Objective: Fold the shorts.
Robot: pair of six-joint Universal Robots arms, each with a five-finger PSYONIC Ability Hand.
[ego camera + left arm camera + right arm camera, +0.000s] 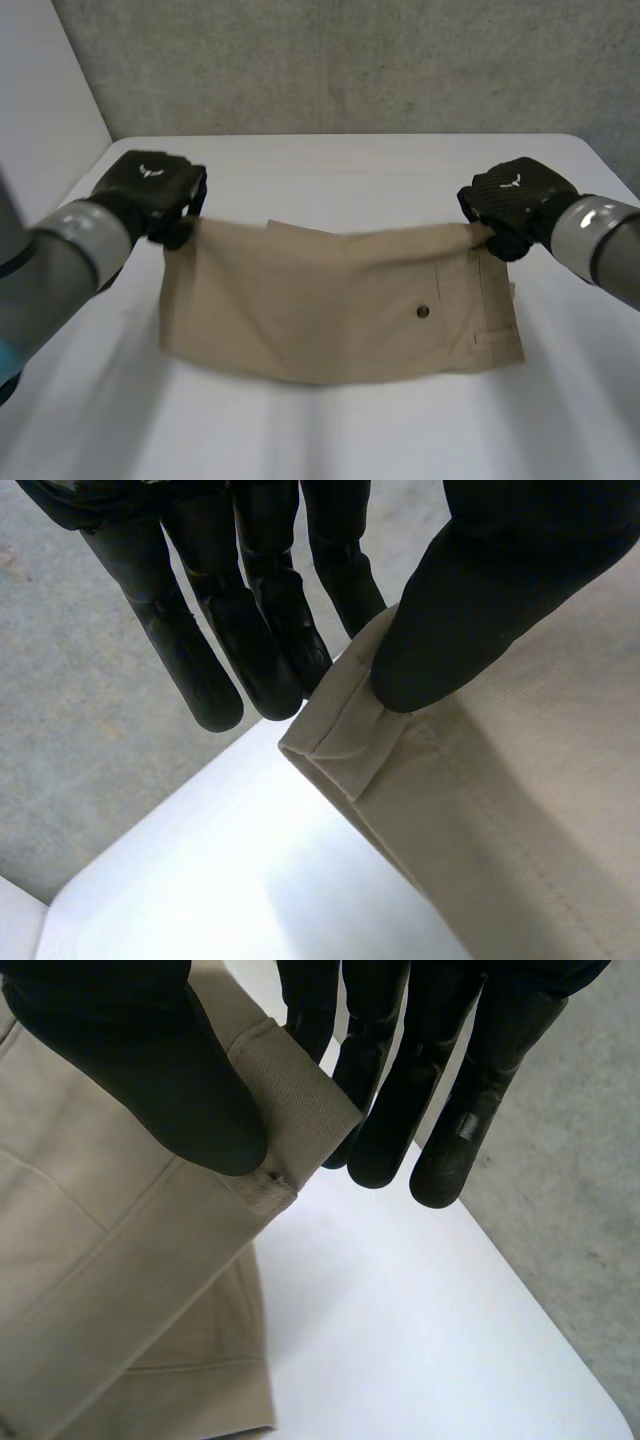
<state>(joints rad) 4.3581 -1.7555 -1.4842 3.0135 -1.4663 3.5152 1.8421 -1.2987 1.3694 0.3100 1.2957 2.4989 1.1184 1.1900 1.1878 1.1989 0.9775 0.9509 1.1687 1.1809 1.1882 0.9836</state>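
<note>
While the head view shows the tan shorts (330, 300) stretched between the left hand (150, 190) and the right hand (515, 200), upper edge raised and lower edge hanging above the white surface (300, 430), the wrist views show the grip up close. Each hand pinches one upper corner of the cloth, thumb pressed against straight fingers. A dark button (422, 312) sits on the shorts nearer the right hand.

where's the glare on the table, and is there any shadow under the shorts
Left wrist view: the table glares white beside the shorts corner that the left hand pinches. Right wrist view: a milder bright patch by the right hand. Head view: a soft shadow along the shorts' near edge.
</note>
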